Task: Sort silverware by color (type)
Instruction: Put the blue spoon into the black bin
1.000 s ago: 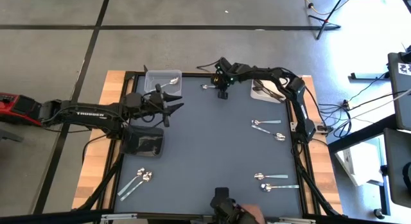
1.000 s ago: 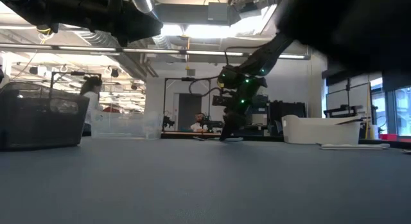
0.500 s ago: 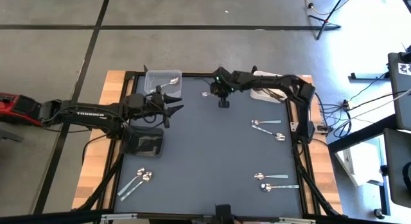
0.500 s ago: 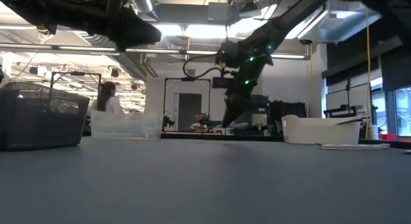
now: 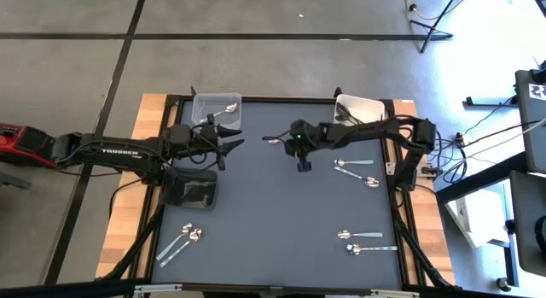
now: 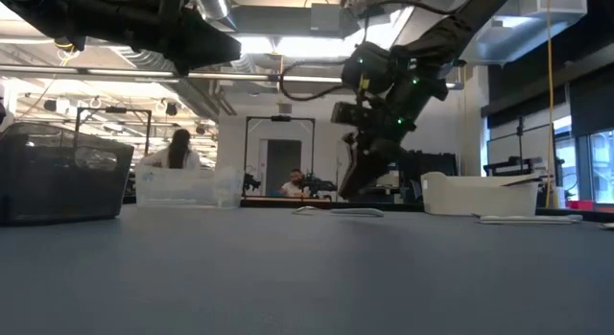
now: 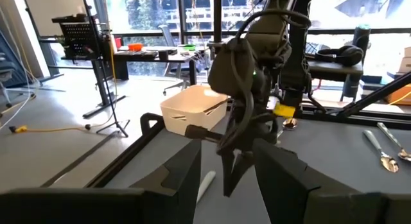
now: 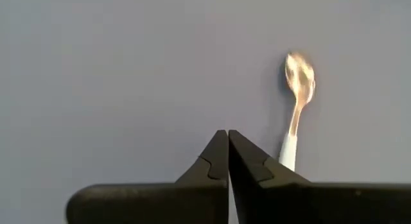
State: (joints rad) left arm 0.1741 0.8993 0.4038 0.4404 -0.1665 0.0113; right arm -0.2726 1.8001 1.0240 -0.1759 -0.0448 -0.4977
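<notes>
R gripper (image 5: 300, 164) is seen above the mat (image 5: 273, 213), centre-far area; its fingers (image 8: 221, 161) are pressed together w/ nothing between them. A silver spoon (image 5: 272, 140) lies flat on the mat just left of and slightly beyond that gripper, apart from it; in the R wrist view the same spoon (image 8: 297, 102) is seen beside the closed tips, not touched.

L gripper (image 5: 229, 144) is held over the mat's far-left part, just near of the clear bin (image 5: 205, 104); fingers partly open, nothing held.

Silverware elsewhere:
- one spoon (image 5: 230, 108) inside the clear bin, far left.
- dark utensils (image 5: 345, 119) in the white bin (image 5: 373, 108), far right.
- two spoons (image 5: 351, 163) on the mat right of the R gripper, a second (image 5: 367, 180) just nearer.
- two more (image 5: 358, 235) near-right, one (image 5: 368, 248) beside it.
- a cluster (image 5: 182, 242) near-left on the mat.
- dark mesh bin (image 5: 189, 189) at left edge; contents not discernible.
</notes>
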